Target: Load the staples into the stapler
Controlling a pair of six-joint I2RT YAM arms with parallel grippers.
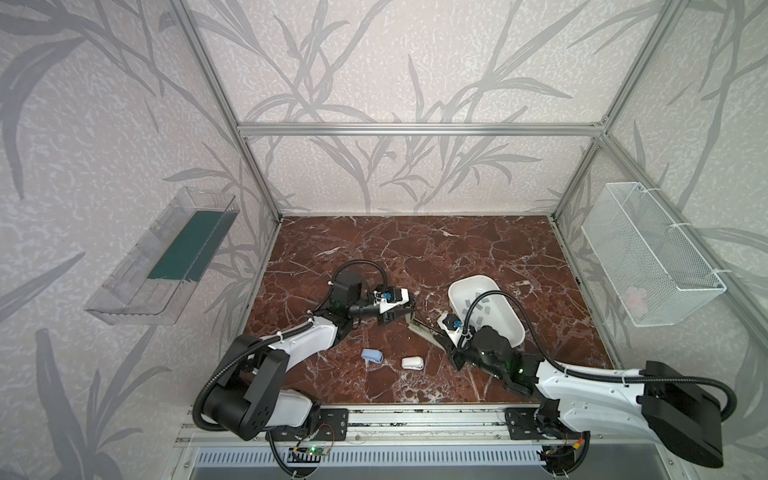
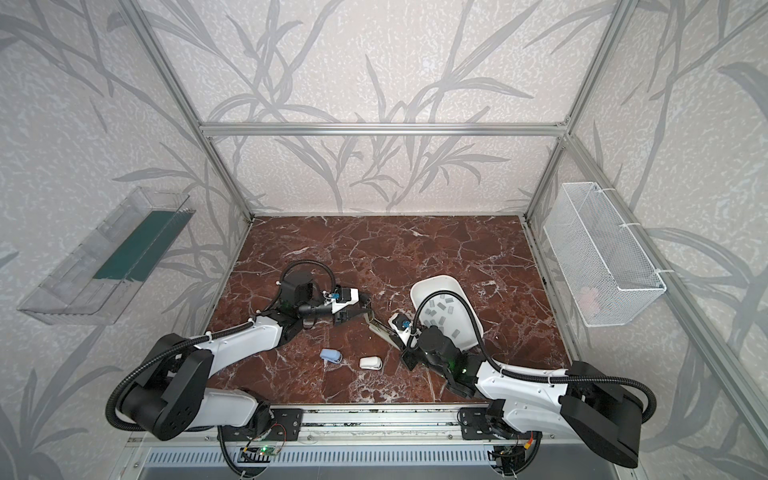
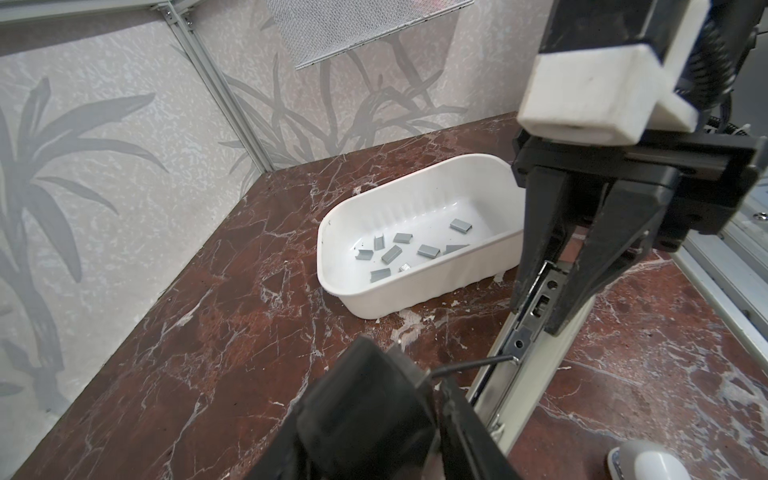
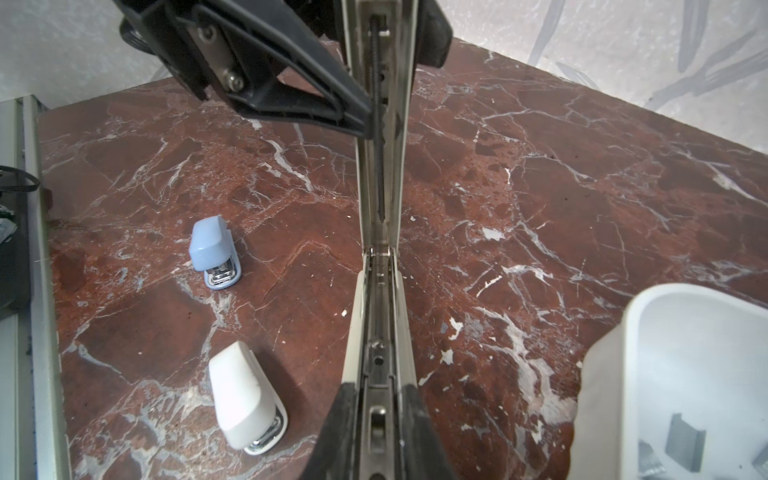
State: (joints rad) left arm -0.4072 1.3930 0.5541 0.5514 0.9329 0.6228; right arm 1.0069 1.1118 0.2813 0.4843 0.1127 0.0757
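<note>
Clamps opened stapler (image 1: 419,326) in right fingers (image 4: 345,432), centre of both top views. Brackets its raised lid with left fingers (image 4: 299,99); cannot tell whether gripping. Has staples (image 3: 391,253) lying in tub (image 1: 473,286) just right. Shares tabletop (image 1: 478,245) with blue stapler (image 1: 372,356) and white stapler (image 1: 412,363), lower centre, untouched.

two white-shelled arms (image 1: 307,336) with black joints (image 1: 266,374) — ribbed black cables (image 1: 361,264) looping over each, small green lights (image 1: 519,370).

leaf-patterned grey walls (image 1: 374,62) enclose a red-brown marble tabletop (image 1: 415,249).
</note>
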